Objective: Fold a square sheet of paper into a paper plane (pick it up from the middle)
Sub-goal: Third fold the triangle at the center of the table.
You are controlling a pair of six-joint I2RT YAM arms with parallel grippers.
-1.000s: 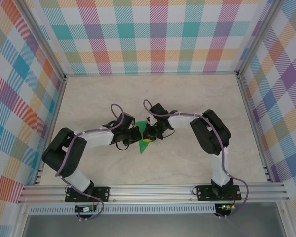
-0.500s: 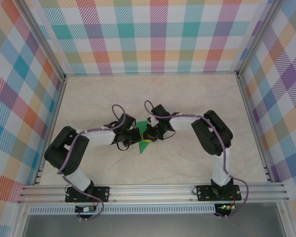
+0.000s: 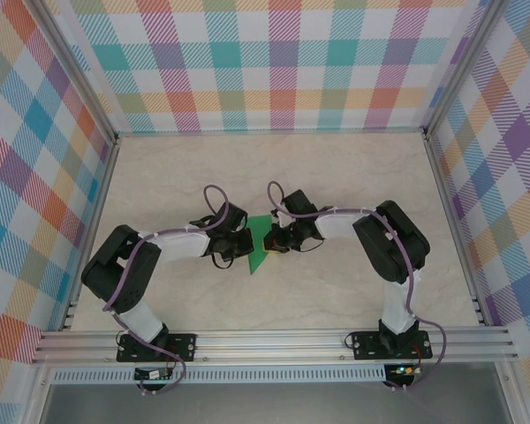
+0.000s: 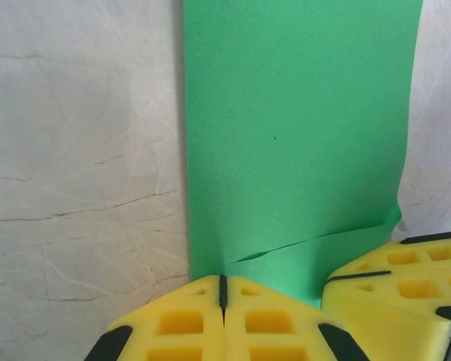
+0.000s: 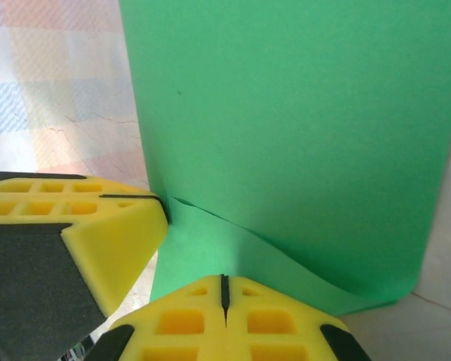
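The square sheet of paper is bright green and folded, lying mid-table with a point toward the near edge. In the left wrist view the paper shows a loose flap near the fingertips. My left gripper is at its left edge and my right gripper at its right. The left gripper is shut, its tip on the paper's left edge, with the right arm's yellow fingers beside it. The right gripper is shut on the lower layer of the paper, next to the left arm's fingers.
The pale marbled table is boxed in by plaid walls on three sides. An aluminium rail runs along the near edge by the arm bases. Open tabletop lies behind and in front of the paper.
The right gripper has shifted slightly right and back, uncovering more of the green paper. The left arm has barely moved. Both grippers stay shut.
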